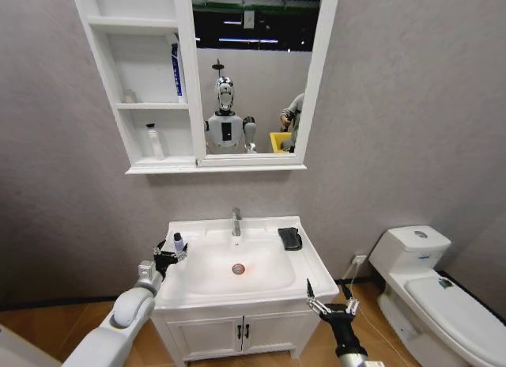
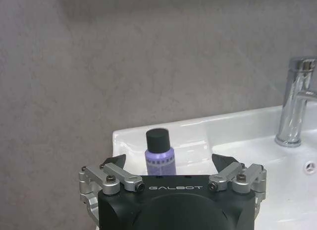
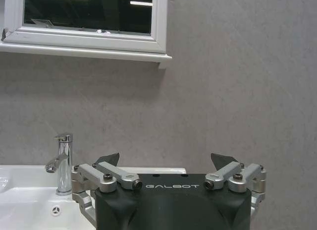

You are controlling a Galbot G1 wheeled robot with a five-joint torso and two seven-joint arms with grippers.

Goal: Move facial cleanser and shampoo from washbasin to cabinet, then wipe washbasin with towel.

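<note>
A small purple bottle with a black cap (image 1: 179, 242) (image 2: 159, 149) stands on the left rim of the white washbasin (image 1: 315, 264) (image 2: 208, 131); I cannot tell whether it is the shampoo or the facial cleanser. My left gripper (image 1: 171, 252) (image 2: 168, 163) is open, its fingers on either side of the bottle and clear of it. The dark folded towel (image 1: 290, 238) lies on the back right rim. On the wall above hangs the cabinet (image 1: 188, 82), with a blue-and-white tube (image 1: 176, 70) on its middle shelf. My right gripper (image 1: 332, 305) (image 3: 168, 160) hangs open and empty off the basin's front right corner.
A chrome faucet (image 1: 236, 221) (image 2: 295, 103) (image 3: 63, 163) rises behind the bowl. A white bottle (image 1: 156, 141) stands on the cabinet's lowest shelf. The two-door vanity (image 1: 237, 331) is under the basin. A toilet (image 1: 427, 288) stands close on the right.
</note>
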